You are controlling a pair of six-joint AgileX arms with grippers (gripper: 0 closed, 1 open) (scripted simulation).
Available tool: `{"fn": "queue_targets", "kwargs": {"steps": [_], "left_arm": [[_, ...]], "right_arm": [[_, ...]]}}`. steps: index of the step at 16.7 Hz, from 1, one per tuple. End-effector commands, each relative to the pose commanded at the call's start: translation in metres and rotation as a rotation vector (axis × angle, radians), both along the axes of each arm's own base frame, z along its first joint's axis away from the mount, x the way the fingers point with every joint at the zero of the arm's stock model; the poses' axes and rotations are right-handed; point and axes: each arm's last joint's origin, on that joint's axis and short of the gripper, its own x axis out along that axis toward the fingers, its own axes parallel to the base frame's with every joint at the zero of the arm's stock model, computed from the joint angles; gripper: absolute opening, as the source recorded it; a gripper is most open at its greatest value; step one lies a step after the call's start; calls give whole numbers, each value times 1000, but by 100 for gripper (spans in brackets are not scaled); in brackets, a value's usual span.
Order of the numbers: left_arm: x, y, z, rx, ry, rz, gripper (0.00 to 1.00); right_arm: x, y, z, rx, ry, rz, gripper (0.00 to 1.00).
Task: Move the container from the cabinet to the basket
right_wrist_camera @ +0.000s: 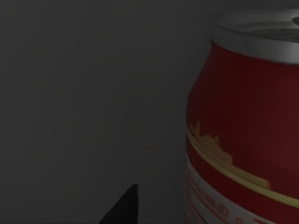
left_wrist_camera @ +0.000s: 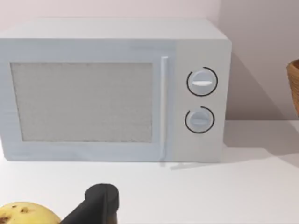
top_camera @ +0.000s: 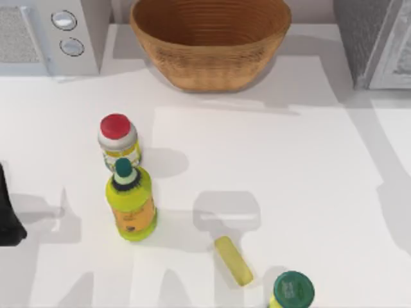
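Observation:
The container [right_wrist_camera: 243,126], a red can with a shiny silver top, stands upright in a dim grey space very close to my right wrist camera. A dark part of my right gripper [right_wrist_camera: 122,209] shows beside the can, apart from it. The cabinet [top_camera: 376,42], grey and speckled with a pale door, stands at the table's back right corner. The tan wicker basket [top_camera: 212,61] sits at the back middle. My left arm [top_camera: 8,215] rests at the table's left edge, and a black part of the left gripper [left_wrist_camera: 99,204] points at the white appliance.
A white appliance [top_camera: 48,32] with two knobs stands at the back left. A red-capped jar [top_camera: 117,138] and a green-capped yellow bottle [top_camera: 130,200] stand left of centre. A flat yellow piece [top_camera: 233,260] and another green-capped bottle [top_camera: 292,290] are near the front edge. A yellow fruit [left_wrist_camera: 23,214] lies by the left gripper.

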Motion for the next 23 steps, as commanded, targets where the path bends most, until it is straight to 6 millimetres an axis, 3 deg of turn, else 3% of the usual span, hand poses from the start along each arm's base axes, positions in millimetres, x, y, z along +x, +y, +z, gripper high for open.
{"fn": "queue_targets", "kwargs": {"steps": [8,18,20,23], "left_arm": [[0,0,0,0,0,0,100],[0,0,0,0,0,0,100],[0,0,0,0,0,0,100],[0,0,0,0,0,0,100]], "right_arm": [[0,0,0,0,0,0,2],[-2,1,1,1,-1,2,0],[-16,5,8,2,-1,5,0],[-62,10,29,2,-2,6,0]]}}
